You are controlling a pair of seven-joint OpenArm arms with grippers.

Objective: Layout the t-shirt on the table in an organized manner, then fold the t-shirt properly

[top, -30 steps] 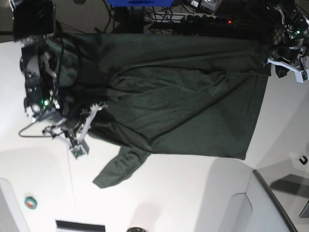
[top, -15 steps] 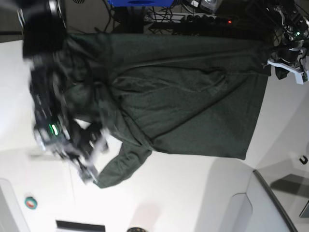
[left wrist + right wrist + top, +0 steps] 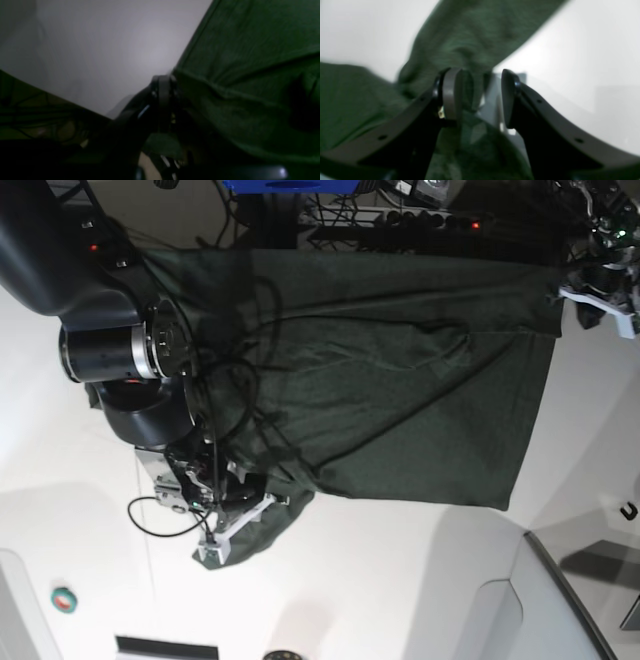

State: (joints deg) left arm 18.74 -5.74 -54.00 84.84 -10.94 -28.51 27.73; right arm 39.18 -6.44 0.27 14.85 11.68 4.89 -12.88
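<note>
Right claw (image 3: 480,97) is hovering low over the sleeve of the t-shirt (image 3: 400,380), its two dark fingers (image 3: 450,95) standing apart with a clear gap between them; green cloth is lying behind and under the gap, but nothing is being pinched there. In the base view this right claw (image 3: 235,530) is sitting at the near left of the garment, right over the crumpled sleeve that is sticking out toward the near edge of the tabletop (image 3: 380,590). The arm above it is covering much of the shirt's left side, with black cables looping across the cloth.

Left claw (image 3: 162,100) is squeezed together at the hem corner of the t-shirt (image 3: 250,75); the wrist picture is dim and blurred, yet the cloth edge is running just beside the closed tips, so it is not gripping that corner. In the base view the left claw (image 3: 600,295) is sitting at the far right, just at the shirt's far right corner.

Dark green fabric is lying spread across the white tabletop, broad and mostly flat on the right, bunched and creased on the left. A raised grey panel (image 3: 560,610) with a dark edge is standing at the near right, well apart from the shirt, and a small round green and red object (image 3: 63,599) is resting near the left edge.
</note>
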